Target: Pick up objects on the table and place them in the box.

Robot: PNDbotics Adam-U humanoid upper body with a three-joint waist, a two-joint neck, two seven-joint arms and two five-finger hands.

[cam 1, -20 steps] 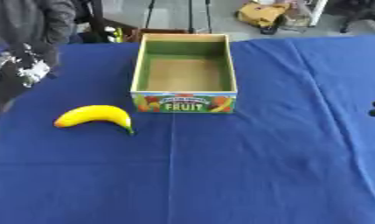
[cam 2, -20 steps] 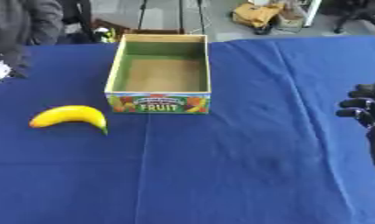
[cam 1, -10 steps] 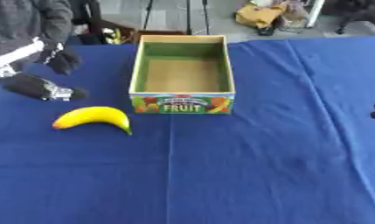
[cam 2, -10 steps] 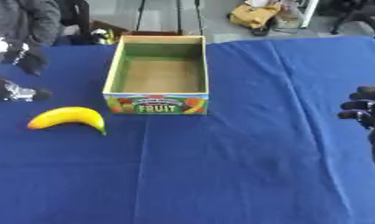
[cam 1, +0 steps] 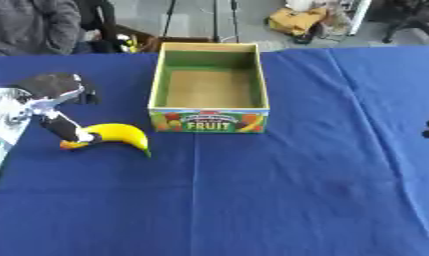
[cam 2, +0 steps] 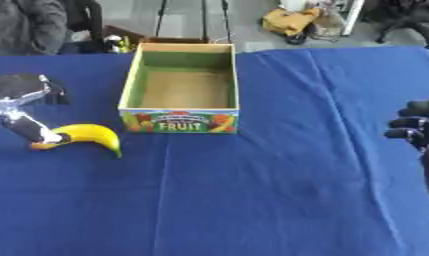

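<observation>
One banana (cam 1: 117,136) lies left of the box (cam 1: 210,120) on the table (cam 1: 279,195), left robot hand (cam 1: 62,107) open touching it, right robot hand (cam 2: 416,129) curled, empty.

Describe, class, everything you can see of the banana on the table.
The banana is yellow and curved, with a smooth, glossy skin and a darker tip at its right end. It lies flat on the blue tablecloth, arched upward, left of the fruit box and apart from it. The robot's left hand has a dark finger down at the banana's left end, seemingly touching it; the banana is not lifted.
</observation>
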